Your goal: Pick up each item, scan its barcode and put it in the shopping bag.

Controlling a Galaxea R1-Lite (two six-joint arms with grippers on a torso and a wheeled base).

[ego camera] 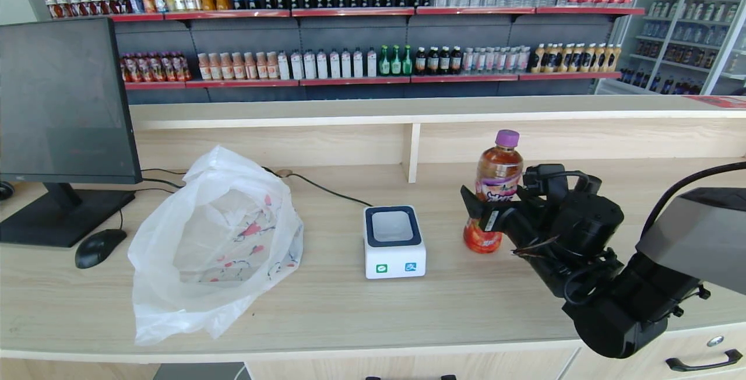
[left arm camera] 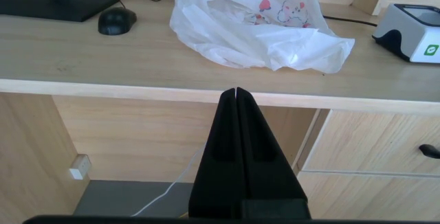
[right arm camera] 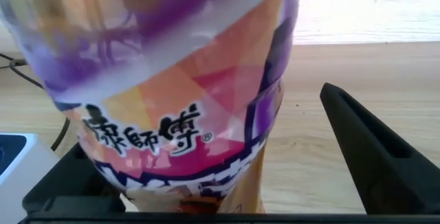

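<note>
1. Wooden counter (ego camera: 349, 310), head view: a white barcode scanner (ego camera: 394, 240) with a dark window on top sat near the middle.
   - At 9 o'clock from the scanner lay the shopping bag (ego camera: 215, 246), thin white plastic with small red prints, slumped and crumpled on the counter.
   - At 9 o'clock from the bag was a black mouse (ego camera: 99, 247), and at 10 o'clock stood a dark monitor (ego camera: 64, 106) on its stand.
   - At 3 o'clock from the scanner stood the bottle (ego camera: 498, 187), upright on the counter, with an orange drink, a purple cap and a pink and purple label.
   - The right gripper (ego camera: 492, 217) came in from 4 o'clock and sat around the bottle's lower half, level with the label.
   - A black cable (ego camera: 326, 189) ran from behind the bag toward the scanner.
   - Behind the counter, 2 red-edged shelves (ego camera: 349, 11) carried rows of drinks.

2. Left wrist view: the left gripper (left arm camera: 236, 97) hung in front of the counter's edge and below its top, with its 2 black fingers pressed together and nothing between them.
   - Beyond it lay the bag, with the mouse and the monitor's foot on 1 side and the scanner on the other.
   - Pale drawer fronts (left arm camera: 364, 148) showed under the counter.

3. Right wrist view: the bottle stood close between the right gripper's fingers (right arm camera: 371, 155).
   - The jaws were apart.
   - Bare counter showed in the gap between 1 finger and the label, so the bottle was straddled and not clamped.
   - Whether the other finger touched the bottle I could not tell.
</note>
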